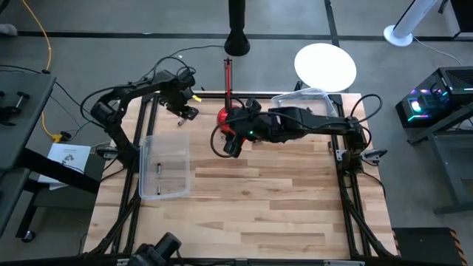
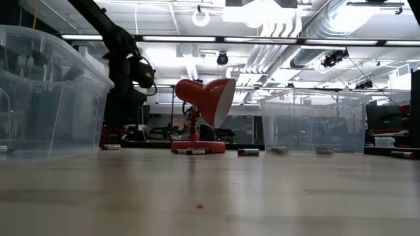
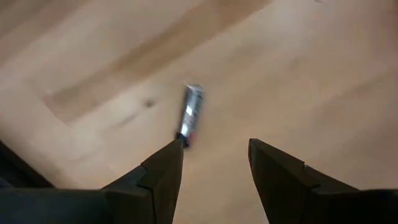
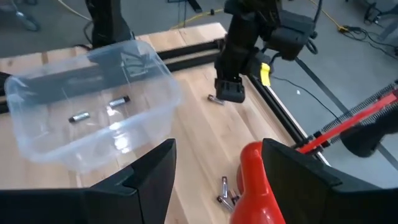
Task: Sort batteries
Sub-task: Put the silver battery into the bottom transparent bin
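Left wrist view: the left pincer (image 3: 214, 165), partly open, hovers above a lone battery (image 3: 191, 114) on the wooden surface (image 3: 311, 74), apparently positioned to pick it up.

high view: straight down over the whole table (image 1: 244, 214) | low view: at tabletop level, facing the far room | left wrist view: close above the wood, on one battery (image 3: 191, 112) | right wrist view: across the table toward the left gripper (image 4: 229, 91) | shared: clear bin (image 4: 93, 81), red lamp (image 2: 207, 98)
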Robot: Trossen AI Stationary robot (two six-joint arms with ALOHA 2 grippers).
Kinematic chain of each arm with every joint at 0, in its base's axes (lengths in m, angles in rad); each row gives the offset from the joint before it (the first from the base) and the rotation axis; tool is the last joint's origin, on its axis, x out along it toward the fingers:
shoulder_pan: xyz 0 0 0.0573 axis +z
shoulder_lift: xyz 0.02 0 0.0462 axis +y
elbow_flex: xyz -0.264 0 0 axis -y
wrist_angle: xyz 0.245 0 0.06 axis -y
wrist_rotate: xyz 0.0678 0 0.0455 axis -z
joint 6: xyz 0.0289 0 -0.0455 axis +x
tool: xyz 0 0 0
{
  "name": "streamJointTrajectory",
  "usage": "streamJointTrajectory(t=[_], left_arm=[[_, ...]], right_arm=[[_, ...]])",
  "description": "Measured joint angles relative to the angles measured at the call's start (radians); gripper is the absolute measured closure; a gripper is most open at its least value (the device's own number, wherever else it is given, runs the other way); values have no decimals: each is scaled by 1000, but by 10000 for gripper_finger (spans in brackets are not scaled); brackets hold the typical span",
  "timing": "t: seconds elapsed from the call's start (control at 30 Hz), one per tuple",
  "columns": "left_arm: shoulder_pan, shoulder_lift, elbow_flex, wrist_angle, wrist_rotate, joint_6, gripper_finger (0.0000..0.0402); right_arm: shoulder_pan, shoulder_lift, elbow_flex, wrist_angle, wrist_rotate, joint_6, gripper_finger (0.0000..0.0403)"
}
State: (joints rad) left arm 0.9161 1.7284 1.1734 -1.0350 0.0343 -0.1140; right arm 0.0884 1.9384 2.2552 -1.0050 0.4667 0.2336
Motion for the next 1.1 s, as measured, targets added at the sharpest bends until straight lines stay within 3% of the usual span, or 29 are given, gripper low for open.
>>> streamJointTrajectory(t=[0.5, 0.57, 0.7, 0.77, 0.9, 1.1], left_arm=[[-12, 6, -220, 329, -73, -35, 236], [-20, 5, -228, 336, -91, -6, 263], [-41, -2, -234, 340, -100, 39, 369], [-48, -22, -237, 340, -97, 41, 374], [-61, -145, -209, 341, -89, 53, 374], [-106, -485, -197, 356, 20, 43, 374]], right_arm=[[3, 0, 0, 15, 14, 21, 171], [3, 0, 0, 23, 28, 21, 171], [3, 0, 0, 22, 38, 21, 171], [3, 0, 0, 23, 38, 20, 171], [3, 0, 0, 22, 39, 10, 171], [-16, 0, 0, 22, 55, -6, 171]])
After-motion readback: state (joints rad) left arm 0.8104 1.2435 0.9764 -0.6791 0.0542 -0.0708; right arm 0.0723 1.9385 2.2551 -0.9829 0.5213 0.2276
